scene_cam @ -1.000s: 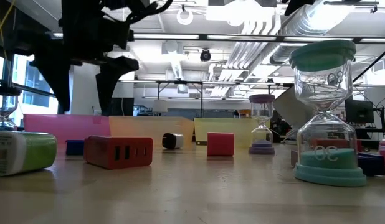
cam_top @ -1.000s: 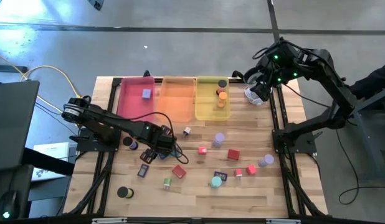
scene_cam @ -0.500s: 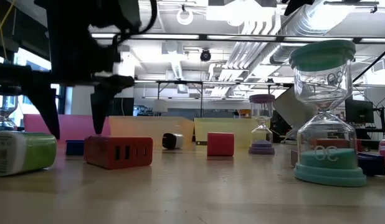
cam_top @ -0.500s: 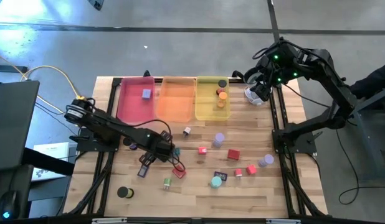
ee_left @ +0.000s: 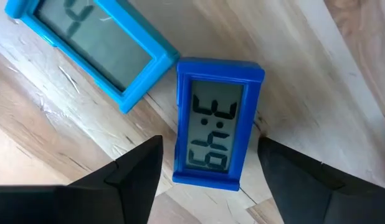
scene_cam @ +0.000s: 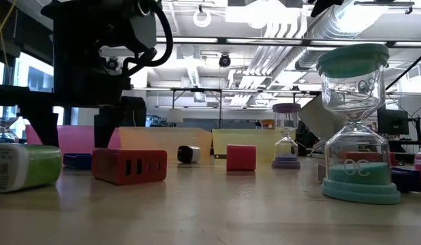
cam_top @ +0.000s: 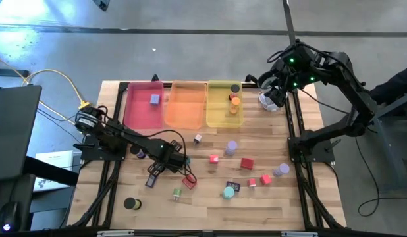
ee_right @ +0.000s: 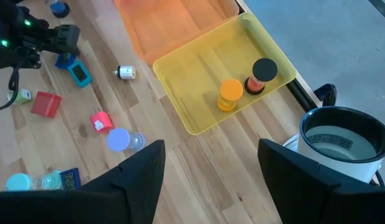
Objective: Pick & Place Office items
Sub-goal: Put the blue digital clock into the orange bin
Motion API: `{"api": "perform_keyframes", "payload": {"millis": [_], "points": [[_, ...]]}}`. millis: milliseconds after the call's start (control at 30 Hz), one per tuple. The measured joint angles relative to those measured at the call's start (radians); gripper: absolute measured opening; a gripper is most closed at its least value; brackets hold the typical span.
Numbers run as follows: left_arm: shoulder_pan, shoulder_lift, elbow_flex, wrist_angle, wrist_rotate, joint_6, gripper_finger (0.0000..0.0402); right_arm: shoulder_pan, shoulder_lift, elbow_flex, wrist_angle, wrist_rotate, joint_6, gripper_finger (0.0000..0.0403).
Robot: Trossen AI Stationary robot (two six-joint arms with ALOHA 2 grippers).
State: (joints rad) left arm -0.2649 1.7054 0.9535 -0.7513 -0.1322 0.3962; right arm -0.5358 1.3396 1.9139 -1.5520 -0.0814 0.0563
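In the high view, the left arm reaches across the lower left of the table, and the left gripper (cam_top: 169,160) hangs low over a cluster of small pieces. Its wrist view shows the two dark fingers (ee_left: 133,180) spread apart on either side of a dark blue digital clock (ee_left: 216,121) that lies flat on the wood; neither finger touches it, so the grip is released. A lighter blue clock (ee_left: 93,43) lies just beside it, toward the upper left of that frame. In the low view the same gripper stands at the left, just behind a red block with ports (scene_cam: 129,166) and near a green-and-white cylinder (scene_cam: 25,168).

Along the top centre of the high view sit a pink tray (cam_top: 143,104) with one purple piece (cam_top: 155,99), an orange tray (cam_top: 186,104), and a yellow tray (cam_top: 224,105) holding an orange cylinder (cam_top: 234,101) and a black-topped one (cam_top: 234,88).

Across the middle and lower right of the table lie scattered pieces: a red cube (cam_top: 246,163), a purple hourglass (cam_top: 231,146) and a teal hourglass (cam_top: 228,192).

At the upper right, the right gripper (cam_top: 277,84) hovers over a white rounded device (ee_right: 339,143) beside the yellow tray, its fingers (ee_right: 139,180) parted and holding nothing.
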Motion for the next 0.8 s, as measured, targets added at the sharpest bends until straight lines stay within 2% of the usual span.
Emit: {"api": "perform_keyframes", "payload": {"millis": [133, 233, 267, 467, 700, 800], "points": [[-0.001, 0.001, -0.001, -0.003, 0.009, -0.017, 0.0197, 0.000, 0.000, 0.000, 0.000, 0.000, 0.000, 0.0246], [-0.002, 0.001, -0.002, -0.006, 0.010, -0.084, 0.0142, 0.000, 0.000, 0.000, 0.000, 0.000, 0.000, 0.0246], [-0.005, 0.001, -0.001, -0.009, 0.009, -0.120, 0.0136, 0.000, 0.000, 0.000, 0.000, 0.000, 0.000, 0.0246], [-0.022, -0.035, 0.023, -0.073, -0.003, -0.392, 0.0138, 0.000, 0.000, 0.000, -0.005, 0.000, -0.001, 0.0246], [-0.021, -0.201, 0.121, -0.181, -0.004, -0.670, 0.0137, 0.000, -0.001, 0.000, -0.008, 0.000, -0.005, 0.0246], [0.009, -0.270, 0.191, -0.233, -0.048, -0.812, 0.0137, 0.000, -0.002, 0.000, -0.008, 0.000, -0.005, 0.0246]]}}
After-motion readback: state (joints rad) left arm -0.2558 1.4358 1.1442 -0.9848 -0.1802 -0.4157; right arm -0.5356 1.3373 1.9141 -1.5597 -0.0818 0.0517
